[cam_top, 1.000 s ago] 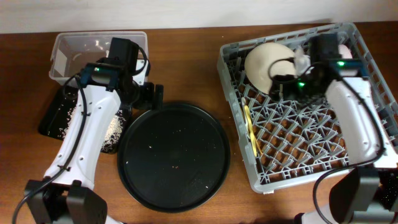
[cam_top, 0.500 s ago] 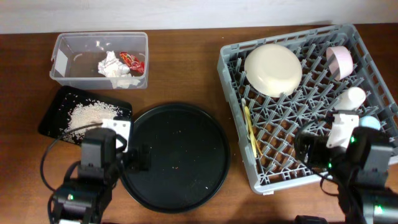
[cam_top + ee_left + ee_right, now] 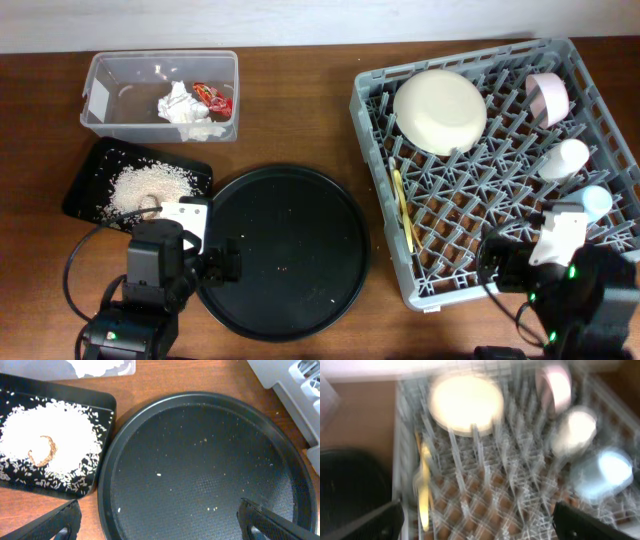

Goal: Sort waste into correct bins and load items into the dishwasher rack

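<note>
Fingers [image 3: 50, 525] of left gripper [image 3: 159, 506] and right gripper [image 3: 476, 508] are spread and empty, and sorting looks finished: tissues [image 3: 180, 105] and wrapper [image 3: 213, 96] in the tub [image 3: 160, 56], rice [image 3: 145, 185] on the flat tray [image 3: 76, 200], cream bowl [image 3: 440, 108], pink bowl [image 3: 548, 98], white cup [image 3: 563, 158], blue cup [image 3: 595, 201] and cutlery [image 3: 405, 215] in the rack [image 3: 480, 232].

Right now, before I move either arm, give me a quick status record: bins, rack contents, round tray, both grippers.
clear tub: tissues and red wrapper inside
black shallow tray: rice pile with a brown bit
rack: cream bowl, pink bowl, white cup, light blue cup, yellow cutlery
round tray: only a few crumbs
left gripper: open, empty, at the round tray's left edge
right gripper: open, empty, at the rack's near edge; wrist view blurred
</note>
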`<action>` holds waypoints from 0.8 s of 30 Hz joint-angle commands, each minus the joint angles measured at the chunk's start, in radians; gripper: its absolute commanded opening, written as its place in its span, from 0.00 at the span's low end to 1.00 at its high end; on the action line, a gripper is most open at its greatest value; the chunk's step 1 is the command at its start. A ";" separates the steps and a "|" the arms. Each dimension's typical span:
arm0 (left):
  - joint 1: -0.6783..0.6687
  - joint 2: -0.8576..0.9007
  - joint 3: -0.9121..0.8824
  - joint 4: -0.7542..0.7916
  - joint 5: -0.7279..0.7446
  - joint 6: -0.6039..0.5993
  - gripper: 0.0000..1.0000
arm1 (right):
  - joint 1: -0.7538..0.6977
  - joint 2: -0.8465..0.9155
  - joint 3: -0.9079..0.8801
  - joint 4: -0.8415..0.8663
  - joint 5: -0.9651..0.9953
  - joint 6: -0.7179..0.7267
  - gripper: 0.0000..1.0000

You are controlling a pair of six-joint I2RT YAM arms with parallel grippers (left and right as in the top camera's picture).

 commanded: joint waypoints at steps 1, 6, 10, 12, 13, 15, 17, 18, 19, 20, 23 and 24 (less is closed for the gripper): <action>0.003 -0.002 -0.003 0.002 -0.003 -0.006 0.99 | 0.088 -0.262 -0.223 0.166 0.021 -0.022 0.98; 0.003 -0.002 -0.003 0.001 -0.003 -0.006 0.99 | 0.182 -0.481 -0.638 0.660 0.048 -0.027 0.98; 0.003 -0.002 -0.003 0.002 -0.003 -0.006 0.99 | 0.178 -0.481 -0.856 0.938 0.056 -0.070 0.98; 0.003 -0.002 -0.003 0.001 -0.003 -0.006 0.99 | 0.179 -0.481 -0.854 0.822 0.056 -0.067 0.98; 0.003 -0.002 -0.003 0.002 -0.003 -0.006 0.99 | 0.180 -0.481 -0.854 0.824 0.060 -0.067 0.98; 0.003 -0.002 -0.003 0.001 -0.003 -0.006 0.99 | 0.180 -0.479 -0.854 0.824 0.061 -0.067 0.98; 0.003 -0.002 -0.003 0.001 -0.003 -0.006 1.00 | 0.180 -0.479 -0.854 0.824 0.061 -0.067 0.98; 0.003 -0.002 -0.003 0.001 -0.003 -0.006 0.99 | 0.180 -0.479 -0.854 0.824 0.061 -0.067 0.98; 0.003 -0.002 -0.003 0.001 -0.003 -0.006 0.99 | 0.180 -0.479 -0.854 0.824 0.061 -0.067 0.98; 0.003 -0.002 -0.003 0.001 -0.003 -0.006 0.99 | 0.180 -0.479 -0.854 0.824 0.061 -0.067 0.98; 0.003 -0.002 -0.003 0.001 -0.003 -0.006 0.99 | 0.180 -0.479 -0.854 0.824 0.061 -0.067 0.98; 0.003 -0.002 -0.003 0.001 -0.003 -0.006 0.99 | 0.180 -0.479 -0.854 0.824 0.061 -0.067 0.98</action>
